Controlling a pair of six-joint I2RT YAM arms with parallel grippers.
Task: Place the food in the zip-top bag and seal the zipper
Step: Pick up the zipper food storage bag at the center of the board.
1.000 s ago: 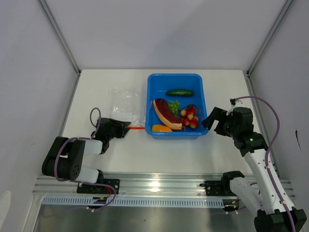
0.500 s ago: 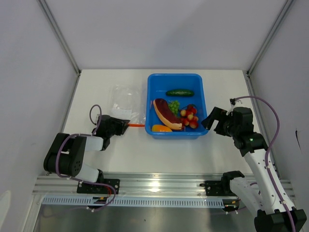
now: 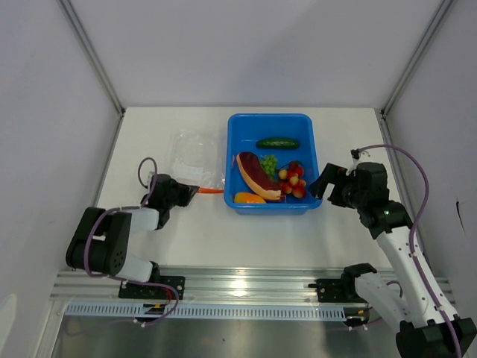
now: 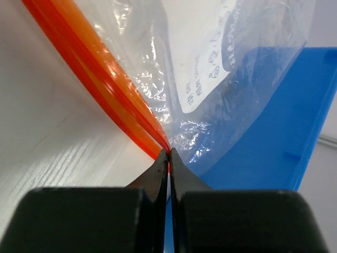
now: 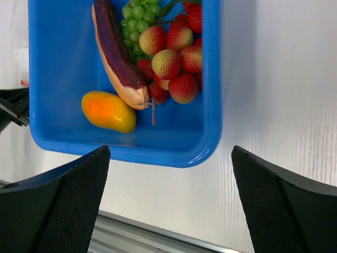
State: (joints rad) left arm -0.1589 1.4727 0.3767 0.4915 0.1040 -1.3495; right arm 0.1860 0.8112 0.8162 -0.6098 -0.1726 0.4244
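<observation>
The clear zip-top bag lies left of the blue bin. My left gripper is shut on the orange-red zipper at the bag's mouth; in the left wrist view the zipper strip runs up from the closed tips of the left gripper. The food lies in the bin: cucumber, meat slice, green bunch, red fruits, orange-yellow piece. My right gripper is open and empty beside the bin's right rim. The right wrist view shows the meat slice, fruits and orange-yellow piece.
The blue bin's near right corner sits between my right fingers in the right wrist view. White enclosure walls stand on three sides. The metal rail runs along the near table edge.
My left gripper has closed on the zipper end, and the bag has barely moved. The right gripper has barely moved.
</observation>
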